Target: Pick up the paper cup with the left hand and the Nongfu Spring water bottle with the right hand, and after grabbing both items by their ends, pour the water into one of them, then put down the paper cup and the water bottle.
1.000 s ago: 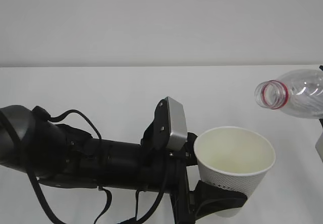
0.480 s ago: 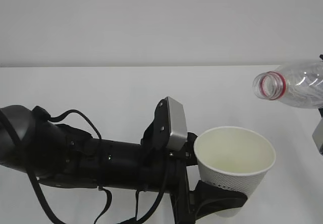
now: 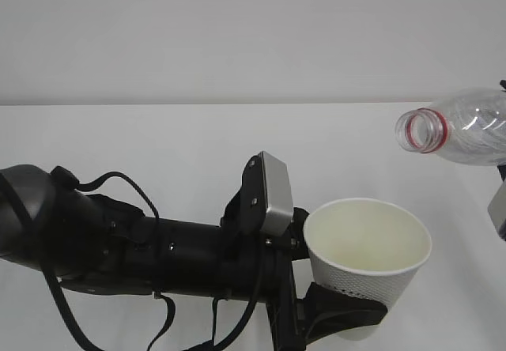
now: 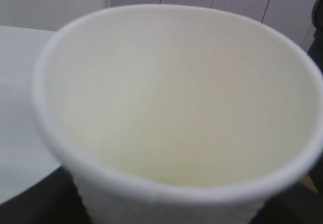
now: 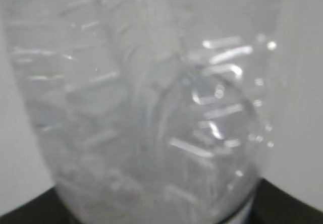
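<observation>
Because the paper cup [image 3: 368, 260] is thin, dimpled and light, it will crush under a hard squeeze, so the left tool [image 3: 340, 319] sensibly clasps it low on the tapered wall, above the white desk [image 3: 158, 137]. Up right, the clear ribbed Nongfu Spring water bottle [image 3: 462, 136] lies tilted, uncapped, gripped by the right tool near its base; the plastic is slick, springy.

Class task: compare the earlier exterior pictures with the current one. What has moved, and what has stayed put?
The bottle has risen a little and tipped closer to level, its open mouth toward the cup side. The left gripper keeps holding the cup in the same spot, upright.
</observation>
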You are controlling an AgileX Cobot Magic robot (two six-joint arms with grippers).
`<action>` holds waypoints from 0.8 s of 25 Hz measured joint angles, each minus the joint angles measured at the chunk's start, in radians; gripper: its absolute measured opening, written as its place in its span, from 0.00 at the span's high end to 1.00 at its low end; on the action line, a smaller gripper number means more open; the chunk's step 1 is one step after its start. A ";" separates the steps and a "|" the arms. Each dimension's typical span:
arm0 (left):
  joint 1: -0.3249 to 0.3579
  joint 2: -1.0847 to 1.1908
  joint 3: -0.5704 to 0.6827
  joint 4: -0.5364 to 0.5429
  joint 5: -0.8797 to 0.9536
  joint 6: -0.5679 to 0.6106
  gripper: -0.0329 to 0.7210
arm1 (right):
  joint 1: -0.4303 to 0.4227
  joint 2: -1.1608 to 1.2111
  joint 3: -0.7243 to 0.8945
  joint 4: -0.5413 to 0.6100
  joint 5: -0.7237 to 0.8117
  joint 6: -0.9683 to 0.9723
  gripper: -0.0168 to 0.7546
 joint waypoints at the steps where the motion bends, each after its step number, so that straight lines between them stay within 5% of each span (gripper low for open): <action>1: 0.000 0.000 0.000 0.000 0.000 0.000 0.22 | 0.000 0.000 0.000 0.000 0.000 0.000 0.47; 20: 0.000 0.000 0.000 -0.006 0.000 0.000 0.23 | 0.000 -0.012 0.000 0.000 -0.014 -0.001 0.47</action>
